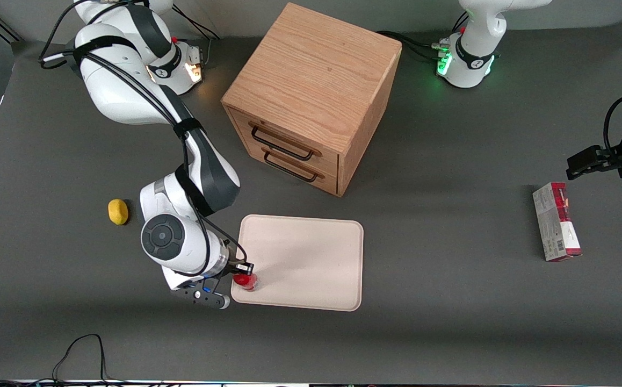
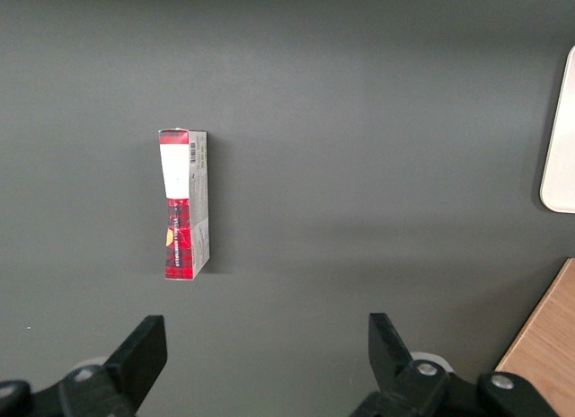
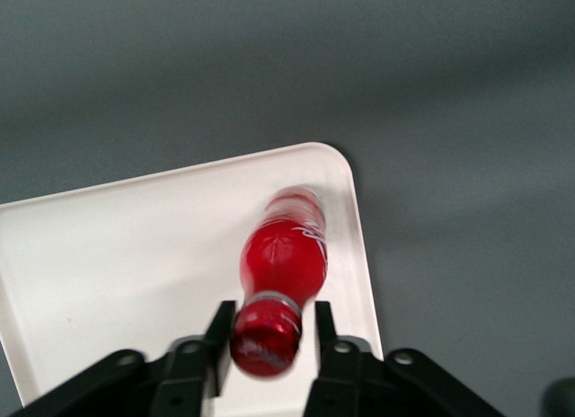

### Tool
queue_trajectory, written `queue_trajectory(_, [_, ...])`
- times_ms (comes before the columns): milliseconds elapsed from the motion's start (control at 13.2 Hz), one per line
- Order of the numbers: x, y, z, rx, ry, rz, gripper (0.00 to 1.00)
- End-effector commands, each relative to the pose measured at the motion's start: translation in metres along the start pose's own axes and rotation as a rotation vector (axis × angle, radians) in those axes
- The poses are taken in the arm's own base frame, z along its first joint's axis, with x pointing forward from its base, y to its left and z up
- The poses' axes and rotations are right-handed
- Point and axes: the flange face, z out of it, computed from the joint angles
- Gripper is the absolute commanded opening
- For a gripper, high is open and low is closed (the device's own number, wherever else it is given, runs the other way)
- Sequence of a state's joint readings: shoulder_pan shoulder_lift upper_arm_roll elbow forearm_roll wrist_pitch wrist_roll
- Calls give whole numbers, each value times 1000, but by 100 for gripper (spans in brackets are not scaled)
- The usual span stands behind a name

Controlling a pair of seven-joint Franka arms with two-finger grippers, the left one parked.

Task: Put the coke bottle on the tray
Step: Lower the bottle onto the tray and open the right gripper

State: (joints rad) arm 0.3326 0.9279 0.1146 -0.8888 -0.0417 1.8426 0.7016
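Closest to the front camera, the tool (image 1: 237, 277) hangs over the tray's near corner at the working arm's end, its two fingers (image 3: 219, 338) opening around the coke bottle (image 1: 245, 280) at the red cap. From the wrist camera the bottle (image 3: 280, 271) stands cap-up on the tray (image 3: 126, 273), just inside the rounded corner and low rim. The tray (image 1: 311, 258) lies flat on the dark grey tabletop (image 1: 440, 322), cream-coloured. A yellow lemon-shaped thing (image 1: 118, 211) sits on the tabletop beside the working arm, farther toward that arm's end than the tray. The wooden drawer cabinet (image 1: 311, 97) stands farther from the front camera than the tray, its two black-handled drawers facing the tray. A red-and-grey carton (image 1: 556, 221) lies flat well apart, toward the parked arm's end of the tabletop.
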Motion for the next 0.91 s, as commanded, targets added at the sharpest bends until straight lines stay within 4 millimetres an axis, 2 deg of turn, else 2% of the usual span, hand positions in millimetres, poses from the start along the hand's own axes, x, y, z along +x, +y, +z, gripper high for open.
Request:
queue_trajectory(0, [1, -4, -8, -7, 26, 23, 100])
queue_trajectory(682, [3, -2, -14, -6, 32, 50, 100])
queue_trajectory(758, [5, 3, -21, -1, 27, 56, 100])
queue_trajectory(833, [10, 16, -40, 2, 15, 67, 100])
